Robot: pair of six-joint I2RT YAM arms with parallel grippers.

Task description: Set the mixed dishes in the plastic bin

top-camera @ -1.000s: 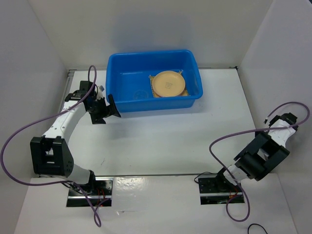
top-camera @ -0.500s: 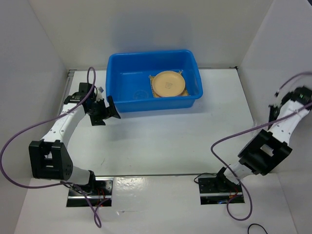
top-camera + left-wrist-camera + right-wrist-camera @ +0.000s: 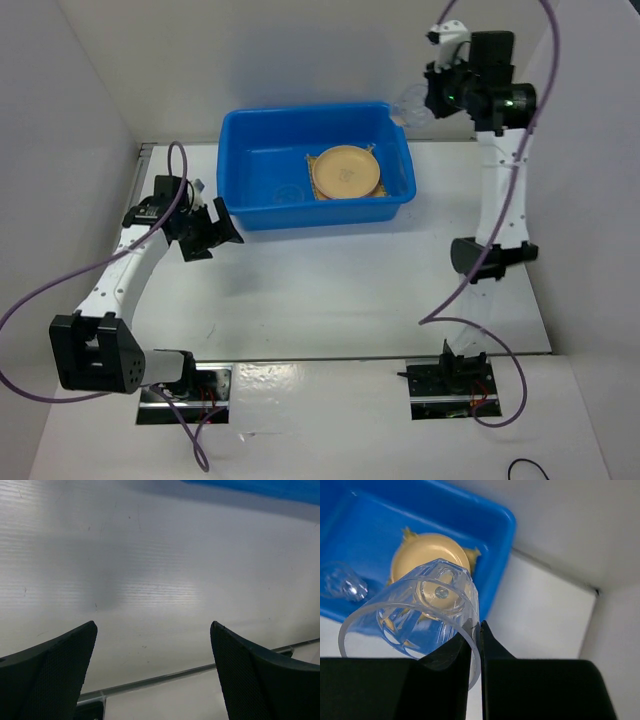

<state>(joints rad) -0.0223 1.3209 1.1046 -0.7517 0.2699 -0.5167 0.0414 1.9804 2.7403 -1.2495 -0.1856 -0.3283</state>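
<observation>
My right gripper (image 3: pixel 428 98) is raised above the far right corner of the blue plastic bin (image 3: pixel 250 215). It is shut on the rim of a clear plastic cup (image 3: pixel 420 615), one finger inside the wall and one outside; the cup (image 3: pixel 408 104) tilts toward the bin. Inside the bin a tan-orange plate (image 3: pixel 345 172) rests on the yellow woven mat (image 3: pixel 313 160), and another clear cup (image 3: pixel 290 192) lies to their left. In the right wrist view the plate (image 3: pixel 427 555) and that cup (image 3: pixel 342 582) show below the held one. My left gripper (image 3: pixel 215 228) is open beside the bin's near left corner, holding nothing.
White walls enclose the table on the left, back and right. In the left wrist view the open fingers (image 3: pixel 60 665) hang over the bare white tabletop, with a strip of the bin (image 3: pixel 260 487) along the top edge. Both arm bases sit at the near edge.
The right arm has swung up from low at the table's right side to above the bin's far right corner, now pinching a clear cup. The left arm drifted slightly left.
</observation>
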